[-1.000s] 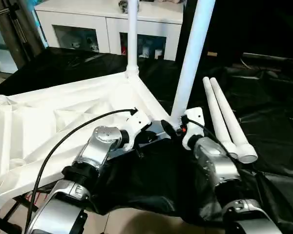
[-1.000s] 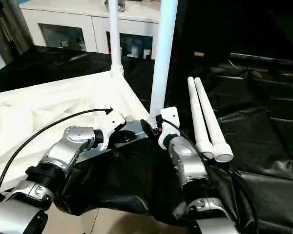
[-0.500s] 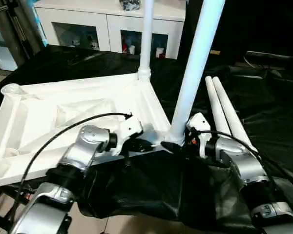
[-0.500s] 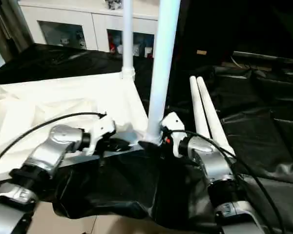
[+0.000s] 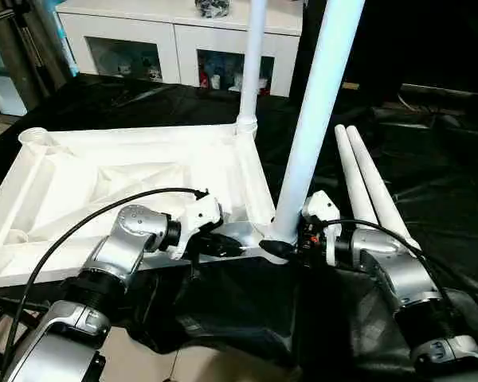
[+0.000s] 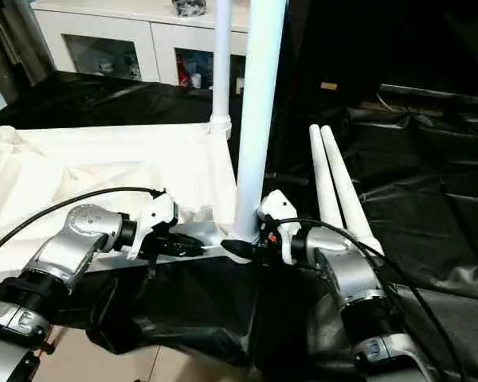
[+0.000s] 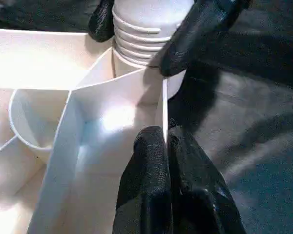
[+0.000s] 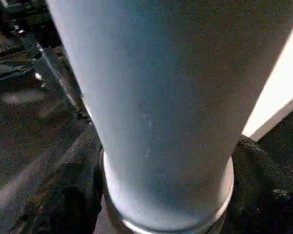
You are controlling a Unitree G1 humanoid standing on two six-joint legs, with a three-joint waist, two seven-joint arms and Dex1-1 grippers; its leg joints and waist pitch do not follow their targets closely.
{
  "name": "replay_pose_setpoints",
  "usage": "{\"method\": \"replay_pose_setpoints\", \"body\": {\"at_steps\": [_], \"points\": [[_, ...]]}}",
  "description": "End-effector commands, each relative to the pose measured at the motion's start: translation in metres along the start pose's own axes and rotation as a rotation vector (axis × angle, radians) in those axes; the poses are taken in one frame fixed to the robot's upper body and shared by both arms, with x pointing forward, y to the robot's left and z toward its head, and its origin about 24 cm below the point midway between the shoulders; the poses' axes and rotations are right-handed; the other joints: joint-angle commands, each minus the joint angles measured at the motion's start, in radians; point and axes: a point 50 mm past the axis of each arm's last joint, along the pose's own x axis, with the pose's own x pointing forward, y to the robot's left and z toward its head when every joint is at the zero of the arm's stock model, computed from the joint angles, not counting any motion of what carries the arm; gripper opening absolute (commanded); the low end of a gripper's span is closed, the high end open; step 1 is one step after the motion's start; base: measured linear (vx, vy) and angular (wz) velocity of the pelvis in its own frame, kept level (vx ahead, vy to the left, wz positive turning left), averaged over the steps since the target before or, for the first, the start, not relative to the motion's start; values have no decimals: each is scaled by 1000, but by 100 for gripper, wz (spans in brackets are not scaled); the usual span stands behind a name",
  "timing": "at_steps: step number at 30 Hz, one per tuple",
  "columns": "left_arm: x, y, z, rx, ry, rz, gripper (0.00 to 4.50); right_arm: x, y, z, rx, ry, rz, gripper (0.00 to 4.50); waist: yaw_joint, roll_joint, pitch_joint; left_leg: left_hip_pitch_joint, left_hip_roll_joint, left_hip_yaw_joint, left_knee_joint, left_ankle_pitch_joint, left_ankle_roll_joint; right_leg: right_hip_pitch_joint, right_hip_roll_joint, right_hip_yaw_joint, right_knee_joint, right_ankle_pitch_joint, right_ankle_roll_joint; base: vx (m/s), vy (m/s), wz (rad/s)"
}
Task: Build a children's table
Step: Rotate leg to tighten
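Note:
The white tabletop (image 5: 103,171) lies underside up on a black cloth. Two white legs stand upright in its right-hand sockets: a far leg (image 5: 251,64) and a near leg (image 5: 315,119). My left gripper (image 5: 231,248) is shut on the tabletop's thin front rim (image 7: 162,105) just beside the near corner socket. My right gripper (image 5: 280,245) reaches in from the right, its black fingers (image 7: 200,29) pressed on both sides of the near leg's ribbed base (image 7: 141,29). Two more legs (image 5: 366,183) lie side by side on the cloth to the right.
A white glass-fronted cabinet (image 5: 175,40) stands behind the work. The black cloth (image 5: 430,159) covers the surface and hangs over its front edge. An open round socket (image 5: 33,137) shows at the tabletop's far left corner.
The tabletop has shifted. My right gripper's fingers have closed in on the near leg's base. My left gripper keeps its pinch on the rim.

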Motion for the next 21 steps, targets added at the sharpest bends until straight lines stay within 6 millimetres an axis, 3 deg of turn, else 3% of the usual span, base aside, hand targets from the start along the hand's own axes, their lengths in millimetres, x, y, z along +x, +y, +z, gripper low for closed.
{"method": "replay_pose_setpoints", "body": {"at_steps": [1, 6, 7, 8, 10, 11, 14, 15, 21], "points": [[16, 2, 21, 37, -64, 18, 0, 19, 11, -17, 62, 48, -34, 283, -1, 2, -53, 1, 31, -8, -73, -223, 35, 49, -61, 56, -77, -299, -205, 0, 0, 0], [31, 13, 31, 3, -75, 165, 0, 36, 5, -23, 188, 17, -303, 281, -8, 4, -48, 6, 27, -13, -76, -278, 10, 42, -62, 52, -94, -439, -157, 0, 0, 0], [32, 14, 32, 0, -75, 174, 0, 37, 5, -23, 201, 14, -317, 281, -10, 5, -46, 11, 26, -12, -76, -303, 5, 35, -61, 52, -101, -480, -142, 0, 0, 0], [41, 17, 39, -19, -88, 236, 0, 47, 6, -21, 245, 6, -370, 281, -10, 5, -47, 11, 25, -13, -76, -303, 3, 37, -61, 51, -103, -485, -134, 0, 0, 0], [46, 19, 43, -31, -91, 279, 0, 53, 7, -18, 269, -1, -413, 281, -10, 4, -47, 11, 25, -13, -76, -302, 3, 34, -60, 51, -105, -481, -130, 0, 0, 0], [51, 19, 46, -42, -102, 300, 0, 58, 9, -14, 269, -15, -414, 281, -10, 9, -47, 12, 25, -14, -76, -306, 1, 34, -60, 50, -104, -481, -130, 0, 0, 0], [57, 17, 49, -47, -116, 304, 0, 65, 13, -9, 255, -38, -392, 281, -5, 6, -50, 10, 24, -11, -75, -296, 17, 35, -59, 51, -104, -440, -137, 0, 0, 0], [60, 16, 51, -40, -122, 293, 0, 69, 15, -4, 246, -54, -373, 316, -5, 7, -51, 5, 25, -12, -77, -284, 22, 40, -59, 52, -100, -414, -142, 0, 0, 0], [54, 12, 44, -3, -93, 217, 0, 64, 14, 1, 189, -60, -284, 370, -5, 7, -52, -2, 26, -12, -78, -262, 33, 47, -59, 53, -91, -357, -163, 0, 0, 0]]}}
